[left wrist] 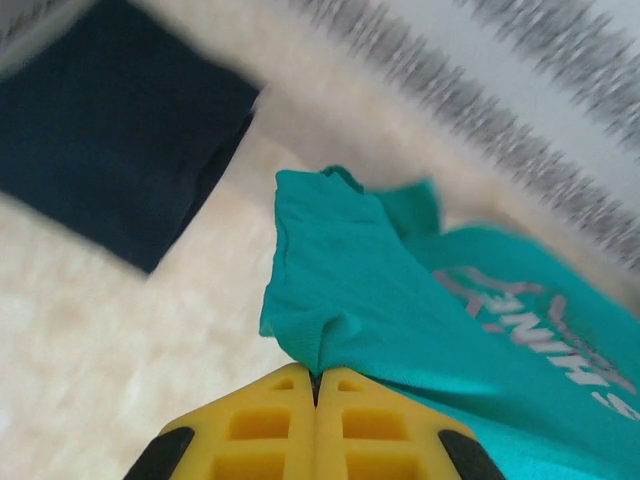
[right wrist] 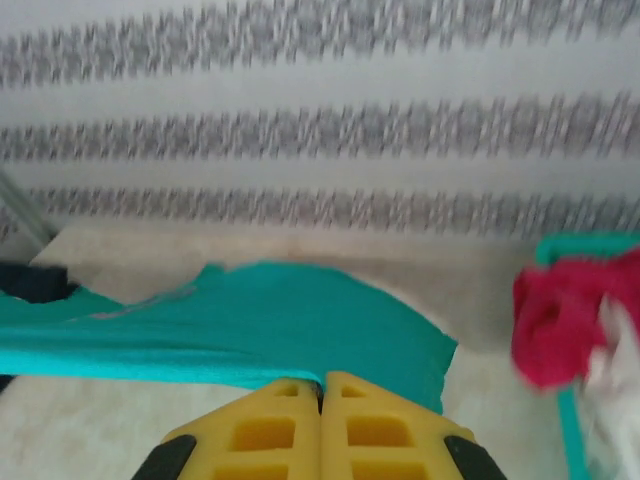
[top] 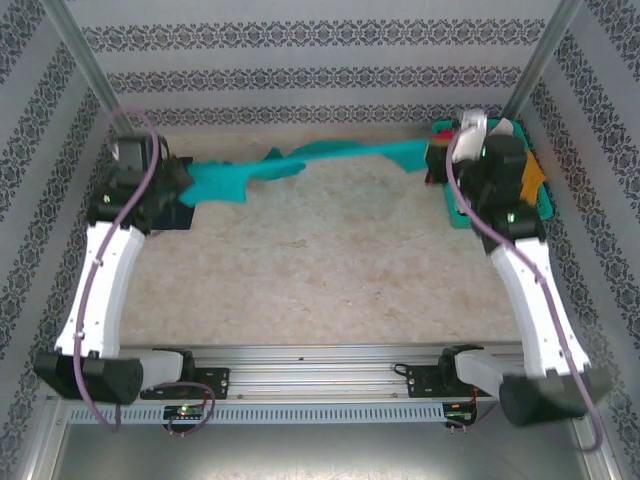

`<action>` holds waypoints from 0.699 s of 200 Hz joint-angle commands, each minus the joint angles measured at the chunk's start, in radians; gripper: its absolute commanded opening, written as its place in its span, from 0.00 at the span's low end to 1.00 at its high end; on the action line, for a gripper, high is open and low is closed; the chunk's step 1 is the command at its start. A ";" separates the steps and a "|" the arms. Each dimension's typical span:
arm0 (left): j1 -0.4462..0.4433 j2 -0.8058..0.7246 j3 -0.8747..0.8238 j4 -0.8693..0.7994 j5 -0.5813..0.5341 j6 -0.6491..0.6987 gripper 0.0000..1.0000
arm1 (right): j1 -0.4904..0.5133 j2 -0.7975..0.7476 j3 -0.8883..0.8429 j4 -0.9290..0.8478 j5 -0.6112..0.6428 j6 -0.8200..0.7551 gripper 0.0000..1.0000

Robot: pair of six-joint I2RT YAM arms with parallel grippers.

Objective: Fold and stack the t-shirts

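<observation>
The table (top: 330, 280) was pale and open across its middle. Along its far side the teal t-shirt (top: 330, 160) hung stretched in a long band between my left claw (top: 185, 182) and my right claw (top: 437, 158), bunched and wider toward the left end. At the far right corner stood the teal basket (top: 547, 208), close beside my right arm, with the magenta shirt (right wrist: 560, 320), the white shirt (right wrist: 615, 375) and the orange shirt (top: 534, 172) heaped in it. The navy shirt (left wrist: 110, 130) lay flat on the table near my left claw, apart from the teal cloth.

Seen from my left wrist, the teal t-shirt spread away ahead and to the right, its whitish print showing at the right. My left claw was pressed together on a puckered edge of it, the cloth rising straight out of the seam between my yellow fingers (left wrist: 260, 430). My right claw was likewise pinched on the opposite end of the same shirt, which ran off leftward from my fingertips.
</observation>
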 commanded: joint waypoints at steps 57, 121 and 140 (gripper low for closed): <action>0.024 -0.151 -0.575 0.015 0.055 -0.148 0.00 | 0.104 -0.297 -0.716 -0.047 0.049 0.494 0.00; 0.025 -0.128 -0.709 0.054 0.064 -0.159 0.00 | 0.129 -0.234 -0.773 -0.150 0.107 0.593 0.00; 0.025 -0.099 -0.730 0.098 0.074 -0.167 0.00 | 0.129 -0.173 -0.784 -0.091 0.100 0.599 0.00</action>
